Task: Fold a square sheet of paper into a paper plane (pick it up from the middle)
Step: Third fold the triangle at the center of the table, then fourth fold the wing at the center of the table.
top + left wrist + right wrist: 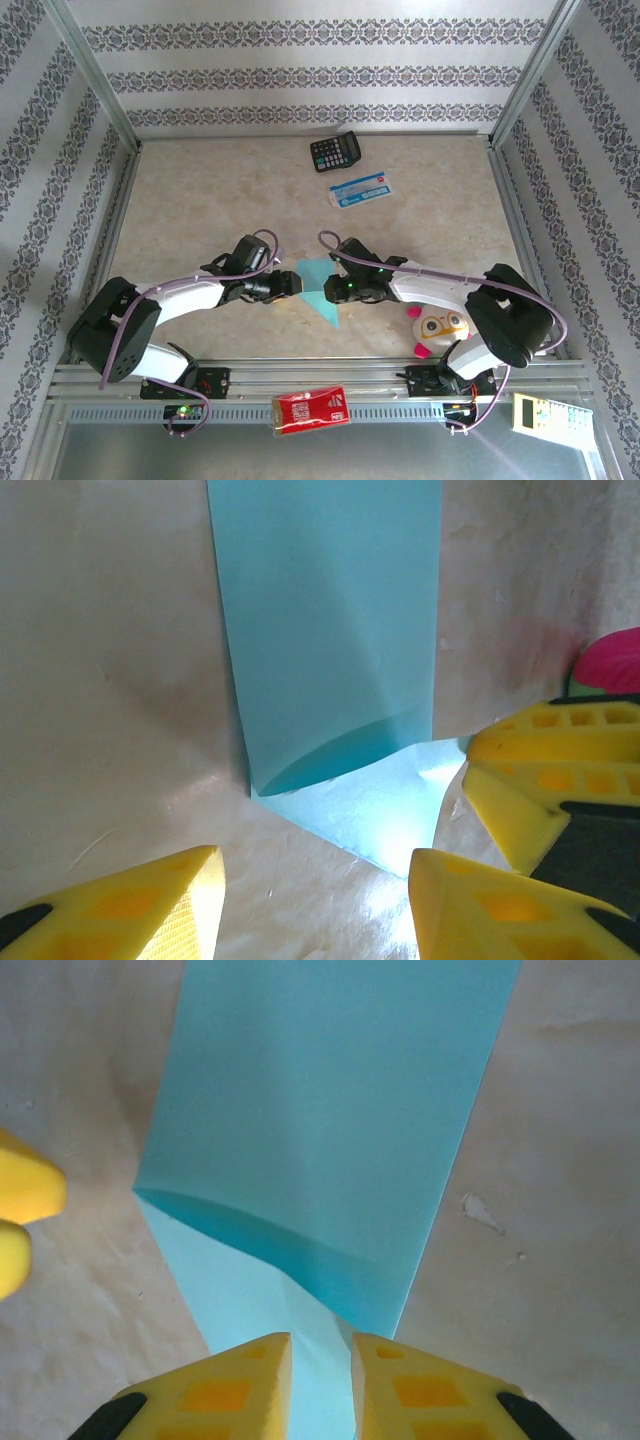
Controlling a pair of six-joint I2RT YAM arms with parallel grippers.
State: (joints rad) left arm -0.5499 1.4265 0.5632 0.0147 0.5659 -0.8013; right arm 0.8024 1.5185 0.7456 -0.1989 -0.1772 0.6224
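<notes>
The light turquoise sheet of paper (318, 287) lies partly folded at the table's near middle, its point toward the front edge. One flap stands curled up from the flat part in the left wrist view (330, 630) and the right wrist view (320, 1110). My left gripper (293, 283) sits at the paper's left side, open, with bare table between its yellow fingers (312, 865). My right gripper (333, 289) is over the paper's right side. Its jaws stand a narrow gap apart above the flat layer (320, 1345), gripping nothing. Its fingers (545, 780) also show from the left wrist.
A black calculator (335, 152) and a blue-and-white card (361, 190) lie at the back middle. A white and pink plush toy (440, 325) sits beside the right arm's base. A red packet (312, 410) rests on the front rail. Metal frame posts border the table.
</notes>
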